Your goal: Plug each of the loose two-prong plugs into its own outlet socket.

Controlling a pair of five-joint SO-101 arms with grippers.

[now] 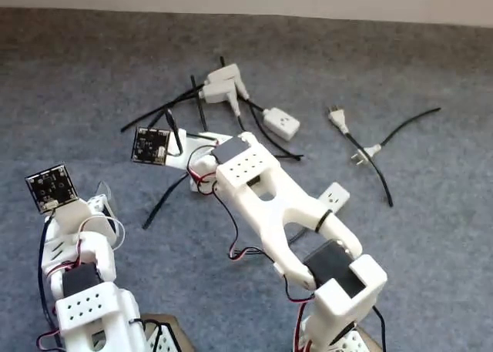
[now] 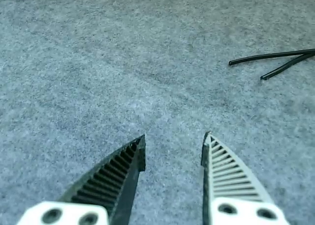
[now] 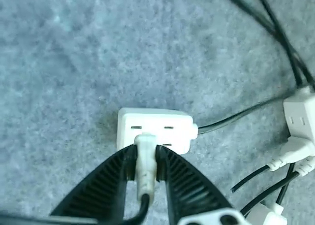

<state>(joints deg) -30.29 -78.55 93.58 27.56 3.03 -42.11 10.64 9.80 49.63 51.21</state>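
My right gripper [image 3: 146,155] is shut on a white two-prong plug [image 3: 146,173] with a black cord. The plug's front end touches the face of a white outlet block [image 3: 162,124] lying on the grey carpet. In the high view this gripper [image 1: 197,167] sits just left of the carpet's centre, and the block is mostly hidden under it. Two loose plugs [image 1: 337,119] [image 1: 362,156] on black cords lie at the right. My left gripper [image 2: 173,146] is open over bare carpet, at the lower left in the high view [image 1: 104,206].
More white outlet blocks lie at the centre [image 1: 281,122], beside the right arm [image 1: 333,196] and in a cluster at the back [image 1: 223,86]. Black cords [image 1: 166,109] spread out from the cluster. Two cord ends [image 2: 275,57] lie ahead of the left gripper.
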